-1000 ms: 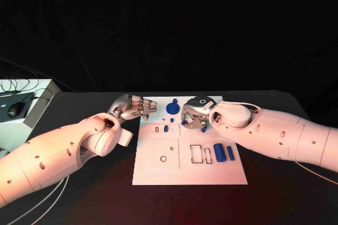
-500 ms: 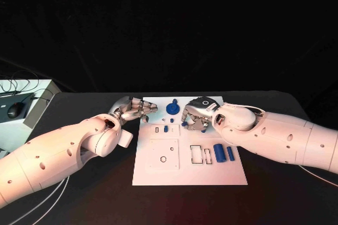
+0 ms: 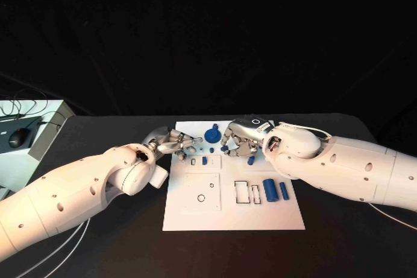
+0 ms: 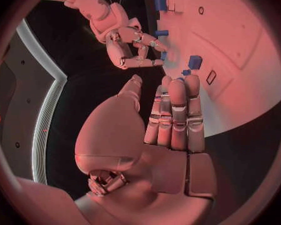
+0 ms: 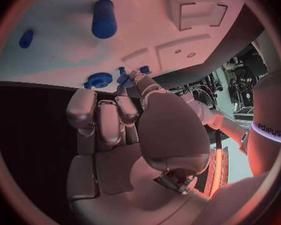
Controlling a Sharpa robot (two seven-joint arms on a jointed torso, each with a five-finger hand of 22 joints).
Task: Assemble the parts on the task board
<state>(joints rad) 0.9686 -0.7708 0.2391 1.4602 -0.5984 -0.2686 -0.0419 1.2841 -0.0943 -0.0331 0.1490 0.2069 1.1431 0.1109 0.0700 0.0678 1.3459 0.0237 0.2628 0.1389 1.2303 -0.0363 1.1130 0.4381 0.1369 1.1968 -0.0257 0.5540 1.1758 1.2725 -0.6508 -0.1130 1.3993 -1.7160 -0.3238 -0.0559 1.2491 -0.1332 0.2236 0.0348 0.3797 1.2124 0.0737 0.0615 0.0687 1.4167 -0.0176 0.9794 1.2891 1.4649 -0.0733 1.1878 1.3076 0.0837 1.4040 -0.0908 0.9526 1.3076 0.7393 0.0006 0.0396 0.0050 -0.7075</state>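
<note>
The white task board [image 3: 234, 205] lies mid-table. On it are a blue gear [image 3: 213, 134], two blue cylinders [image 3: 270, 188] side by side, and small blue parts [image 3: 204, 160] near the far end. My right hand [image 3: 241, 139] hovers with curled fingers over the board's far part. Its fingertips [image 4: 154, 61] meet at a small blue part [image 4: 163, 55]; whether they pinch it is unclear. My left hand [image 3: 178, 143] reaches over the board's left edge, fingers bent and partly open, holding nothing. The right wrist view shows the gear [image 5: 100, 80] and a cylinder [image 5: 104, 18] beyond the right hand [image 5: 115, 120].
The board has several outlined slots and recesses [image 3: 247, 190] and a square plate with a round hole [image 3: 200, 195]. A grey box with a mouse and cables [image 3: 21, 136] stands off the table's left. Black tabletop [image 3: 348, 230] surrounds the board.
My left hand has moved nearer and rightward onto the board's left edge. My right hand has shifted slightly away over the board's far part.
</note>
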